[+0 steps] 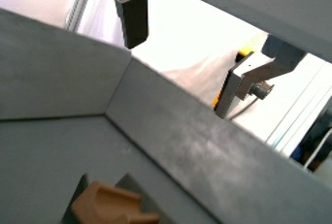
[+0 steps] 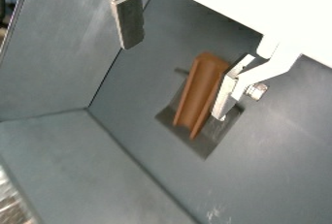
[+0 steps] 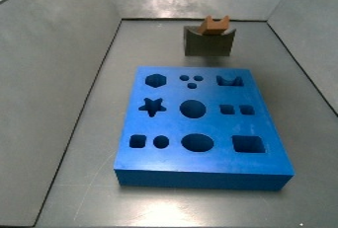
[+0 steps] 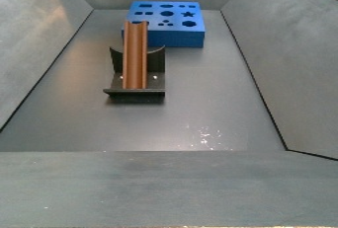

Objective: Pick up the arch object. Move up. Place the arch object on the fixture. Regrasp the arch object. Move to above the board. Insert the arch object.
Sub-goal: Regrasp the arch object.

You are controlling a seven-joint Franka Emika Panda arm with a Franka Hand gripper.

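The arch object [image 4: 134, 56] rested on the fixture [image 4: 133, 86], at 6 o'clock from the board [image 4: 169, 24]; the end effector [image 2: 188, 48] hung wide open, empty, above it; regrasp and insertion remained

Lighting's pretty even and bright overall — the grey metal floor [image 3: 79, 123] picks up a white glare patch on the far wall in a side view, plus small specular spots near the front edge. Both wrist views are soft and tilted, the first one's background blown out white. The gripper [image 2: 188, 48], silver plates with dark pads, looks blurry there — the long reddish-brown grooved bar [image 2: 197, 94] stays fairly sharp.
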